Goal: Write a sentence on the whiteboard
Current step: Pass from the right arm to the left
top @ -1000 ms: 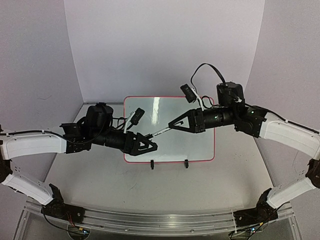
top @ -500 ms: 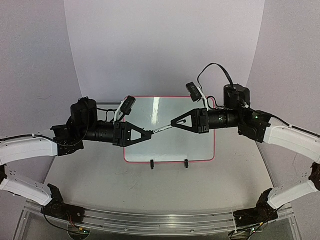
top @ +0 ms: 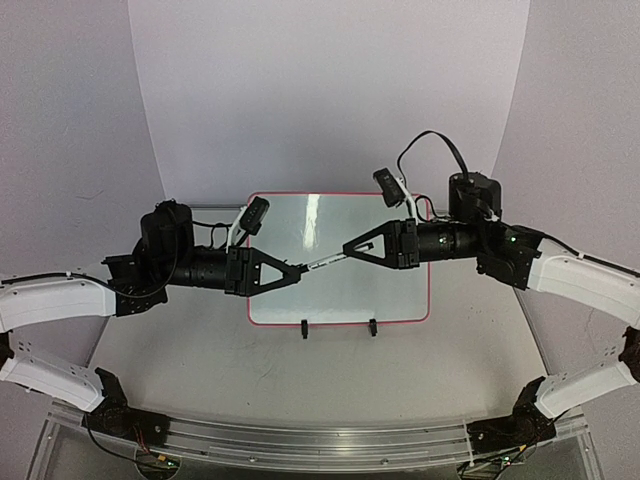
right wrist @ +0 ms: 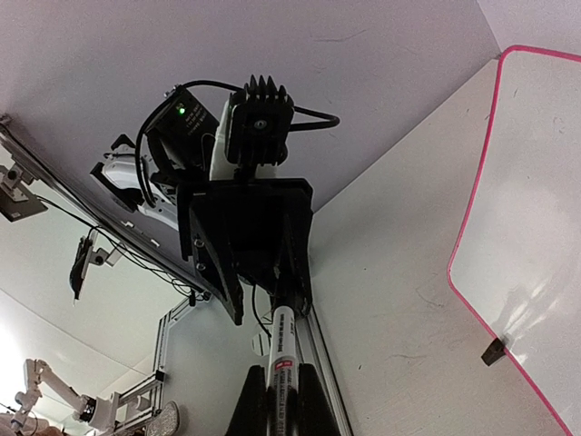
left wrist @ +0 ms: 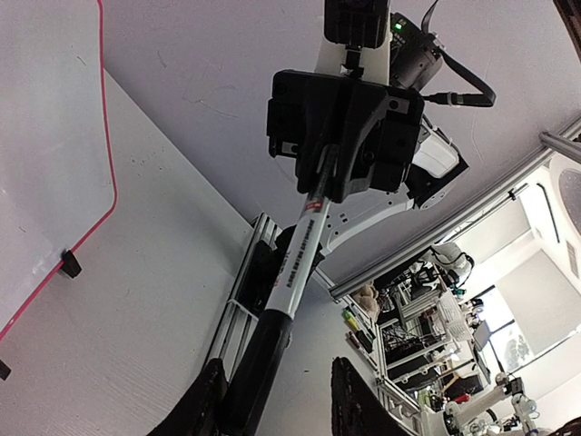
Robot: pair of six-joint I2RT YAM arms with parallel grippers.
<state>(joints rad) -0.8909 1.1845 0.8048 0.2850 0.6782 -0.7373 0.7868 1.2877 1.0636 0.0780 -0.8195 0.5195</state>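
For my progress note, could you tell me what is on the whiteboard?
The visible whiteboard surface is bare, with no writing. The marker, left gripper and right gripper, held above it, hide a middle strip.

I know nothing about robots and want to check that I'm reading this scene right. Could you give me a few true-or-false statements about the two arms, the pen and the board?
1. The glossy white whiteboard with the thin red-pink frame shows no writing. True.
2. The slim black-and-white marker pen lies flat on the whiteboard. False: it is held in the air above it.
3. The right gripper is shut on the marker pen. True.
4. The left gripper clamps the whiteboard's frame. False: its fingers flank the pen's black cap, with a gap showing.
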